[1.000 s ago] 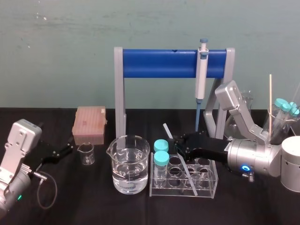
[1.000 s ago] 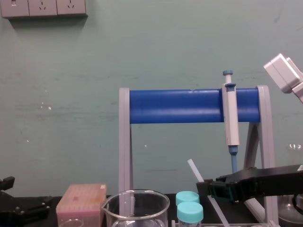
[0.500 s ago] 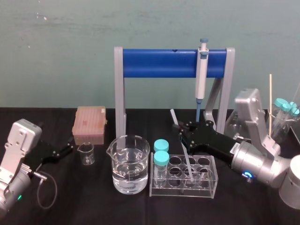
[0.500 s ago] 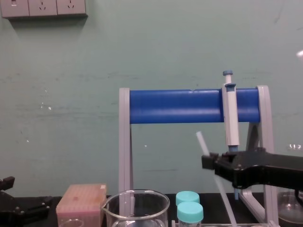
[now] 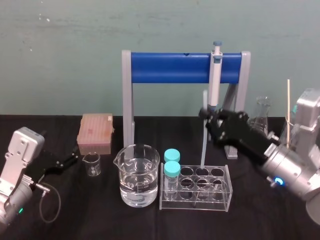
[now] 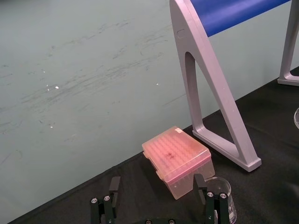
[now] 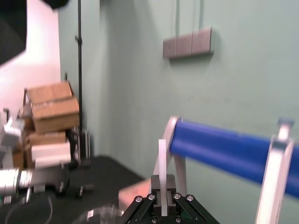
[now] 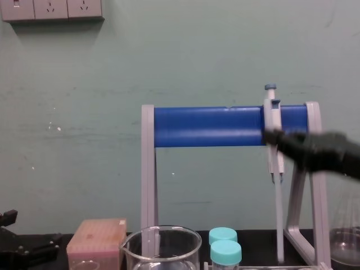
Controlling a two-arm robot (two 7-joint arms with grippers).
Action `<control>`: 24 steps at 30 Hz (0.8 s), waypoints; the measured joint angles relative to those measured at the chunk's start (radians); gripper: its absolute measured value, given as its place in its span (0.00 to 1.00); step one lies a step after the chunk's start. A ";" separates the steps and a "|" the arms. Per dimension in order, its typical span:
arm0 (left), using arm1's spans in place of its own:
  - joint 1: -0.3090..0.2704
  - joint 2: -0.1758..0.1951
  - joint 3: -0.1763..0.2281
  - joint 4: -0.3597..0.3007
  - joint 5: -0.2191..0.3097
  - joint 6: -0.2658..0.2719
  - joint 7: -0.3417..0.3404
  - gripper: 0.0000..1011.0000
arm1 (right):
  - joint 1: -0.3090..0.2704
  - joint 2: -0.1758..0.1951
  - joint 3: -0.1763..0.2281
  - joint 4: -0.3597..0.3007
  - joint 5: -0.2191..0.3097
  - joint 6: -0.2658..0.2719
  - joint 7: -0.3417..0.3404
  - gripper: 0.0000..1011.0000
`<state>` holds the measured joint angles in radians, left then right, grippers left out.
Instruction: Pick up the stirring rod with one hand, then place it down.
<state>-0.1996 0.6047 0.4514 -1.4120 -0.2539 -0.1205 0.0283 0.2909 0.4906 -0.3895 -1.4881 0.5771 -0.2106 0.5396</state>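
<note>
While the L gripper [image 5: 70,160] sits low at the far left of the black table [image 5: 100,222], its fingers are spread w/ nothing between them. The left wrist view has the pink tip box [image 6: 177,158] just ahead of it, and a small empty beaker [image 5: 91,164] right beside that box.

Next over: large beaker [image 5: 139,160] part-filled w/ clear liquid. Two teal-capped tubes [image 5: 172,162] stand in the left end of the clear tube rack [image 5: 195,205]. Behind them is the pipette stand [image 5: 170,68] w/ blue crossbar; the pipette [image 5: 214,85] hangs near the bar's right end.

Stirring rod [image 5: 202,145] is off the table and nearly upright. Its upper end is in front of the pipette, its lower end at a back-row well near the rack's middle — cannot tell if the tip is inside the well.

R gripper [image 5: 206,116] reaches in from the right and pinches the rod's upper part. In the right wrist view the rod is clamped between the two fingers [image 7: 170,184], w/ its top sticking out past them.

Far right: conical flask [image 5: 262,112] and a thin wooden stick [image 5: 288,107].
</note>
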 joint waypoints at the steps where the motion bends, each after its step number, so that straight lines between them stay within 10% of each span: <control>1: 0.000 0.000 0.000 0.000 0.000 0.000 0.000 0.99 | 0.001 -0.001 0.008 -0.008 0.006 -0.002 0.003 0.06; 24: 0.000 0.000 0.000 0.000 0.000 0.000 0.000 0.99 | -0.001 0.002 0.112 -0.140 0.057 0.001 0.035 0.06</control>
<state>-0.1995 0.6047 0.4514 -1.4120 -0.2539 -0.1205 0.0283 0.2903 0.4928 -0.2770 -1.6279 0.6341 -0.2092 0.5742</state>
